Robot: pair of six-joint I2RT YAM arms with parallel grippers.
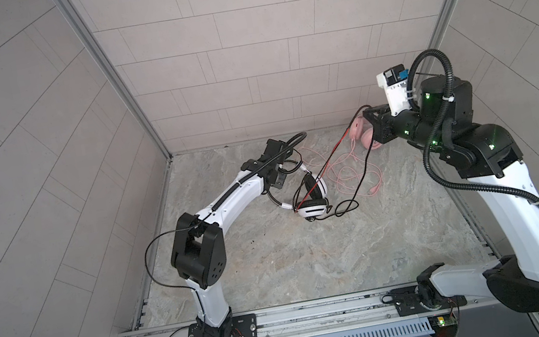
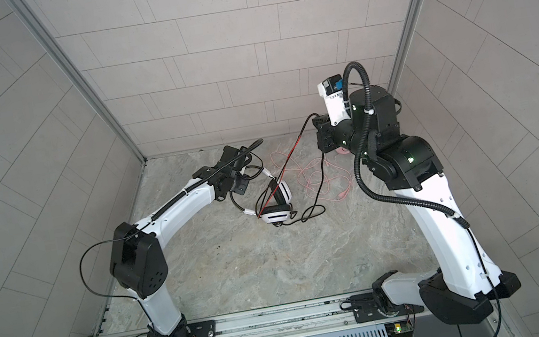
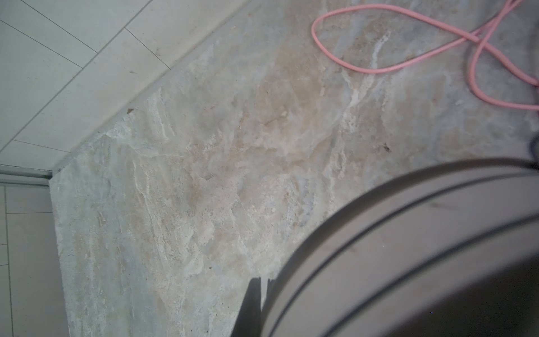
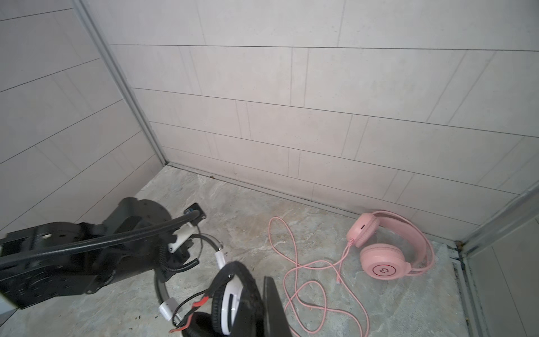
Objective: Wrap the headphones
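**White Headset Gripped at Band, Cord Taut**

We find the white headset (image 1: pixel 313 202) near the centre of the table (image 1: pixel 312 261). Its glossy white shells are backed by black cushioned pads. One cup stands on edge and the other lies flat. The thin black headband (image 1: pixel 269 197) arcs away toward the left arm, and the left gripper (image 1: pixel 275 181) is clamped on it.

The black/red cord (image 1: pixel 329 161) runs in a straight, taut line from the cups diagonally toward the back right. There the right gripper (image 1: pixel 367 113), raised above the table, is closed on it. We see the slack hang down and curl beside the flat cup.

The pink headset (image 4: pixel 382 253) lies at the back-right corner. It is smooth and round-cupped, with one cup face up. Its thin pink cord (image 4: pixel 294 262) sprawls in loose loops on the marbled, stone-look surface between the two headsets.
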